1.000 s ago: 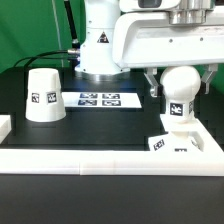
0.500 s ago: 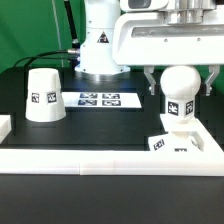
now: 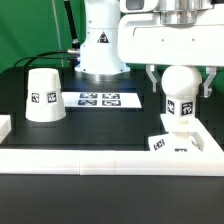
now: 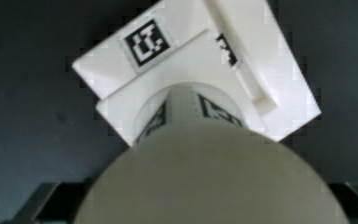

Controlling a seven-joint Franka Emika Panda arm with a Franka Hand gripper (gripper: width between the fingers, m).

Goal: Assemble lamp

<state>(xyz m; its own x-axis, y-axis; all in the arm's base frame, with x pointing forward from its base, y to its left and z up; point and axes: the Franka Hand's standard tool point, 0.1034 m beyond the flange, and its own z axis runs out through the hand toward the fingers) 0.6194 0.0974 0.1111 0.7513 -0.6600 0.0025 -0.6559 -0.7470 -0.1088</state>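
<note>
The ball-shaped white bulb (image 3: 179, 88) stands upright with its stem in the low sloped base (image 3: 180, 142) at the exterior view's right. My gripper (image 3: 179, 80) comes down from above, one finger on each side of the ball, shut on it. In the wrist view the bulb (image 4: 202, 175) fills the space between my dark fingers (image 4: 44, 203), with the tagged base (image 4: 202, 50) beyond it. The cone-shaped shade (image 3: 44, 95) stands alone, wide end down, at the exterior view's left.
The marker board (image 3: 100, 99) lies flat between shade and base. A raised white ledge (image 3: 100, 160) runs along the front edge. The robot's own pedestal (image 3: 100, 45) stands at the back centre.
My wrist has turned about the vertical. The tag on the bulb has slid toward the exterior view's left, so the bulb has turned with it. Base and shade have stayed put.
</note>
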